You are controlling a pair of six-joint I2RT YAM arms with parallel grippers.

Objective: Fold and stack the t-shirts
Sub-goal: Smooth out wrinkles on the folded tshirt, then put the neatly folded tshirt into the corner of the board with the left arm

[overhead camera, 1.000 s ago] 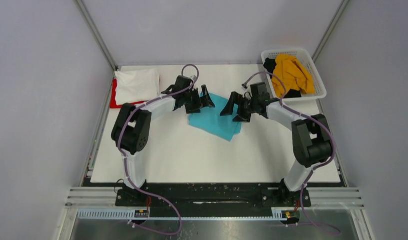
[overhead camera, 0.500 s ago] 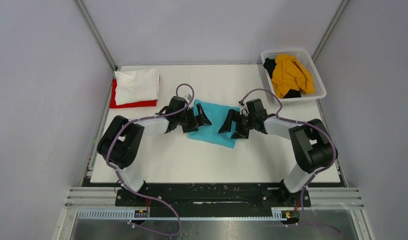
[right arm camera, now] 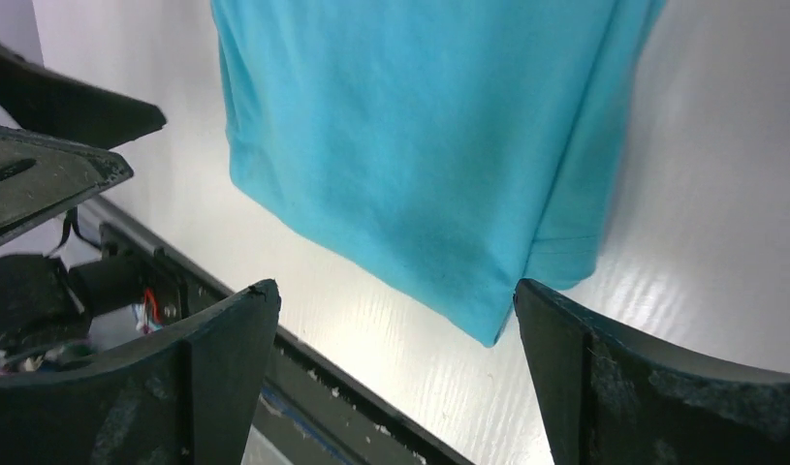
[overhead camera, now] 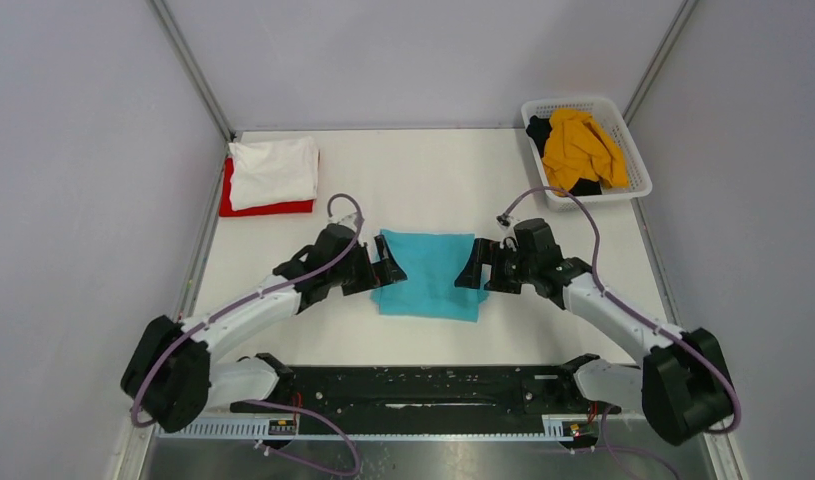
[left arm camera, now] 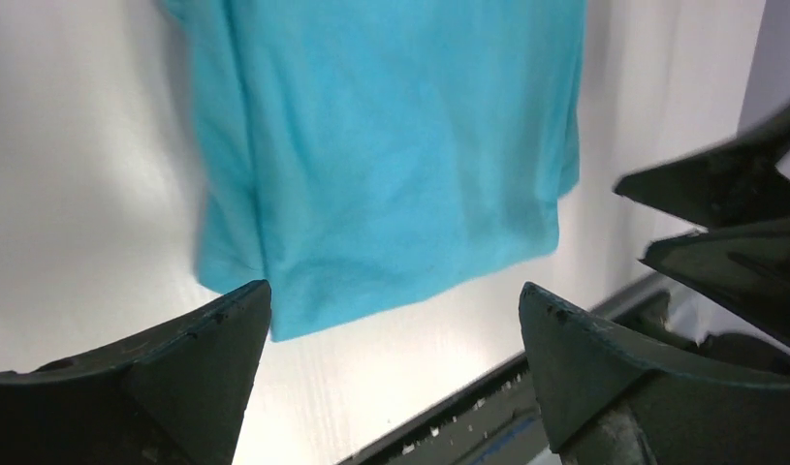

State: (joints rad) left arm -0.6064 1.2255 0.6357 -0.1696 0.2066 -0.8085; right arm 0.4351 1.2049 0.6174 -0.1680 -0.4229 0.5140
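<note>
A folded teal t-shirt (overhead camera: 429, 275) lies flat on the white table, near the front middle. It also shows in the left wrist view (left arm camera: 391, 145) and the right wrist view (right arm camera: 429, 145). My left gripper (overhead camera: 385, 271) is open and empty at the shirt's left edge. My right gripper (overhead camera: 475, 272) is open and empty at the shirt's right edge. A folded white t-shirt (overhead camera: 274, 170) lies on a folded red one (overhead camera: 266, 207) at the back left. An orange t-shirt (overhead camera: 580, 148) and a black one (overhead camera: 539, 129) sit crumpled in the basket.
A white plastic basket (overhead camera: 633, 170) stands at the back right corner. Metal frame posts and grey walls close in the table. The black base rail (overhead camera: 423, 385) runs along the table's near edge.
Both arms have drawn back toward the near edge. The teal shirt has moved nearer and now lies squarer. Both grippers stay open on either side of it.
</note>
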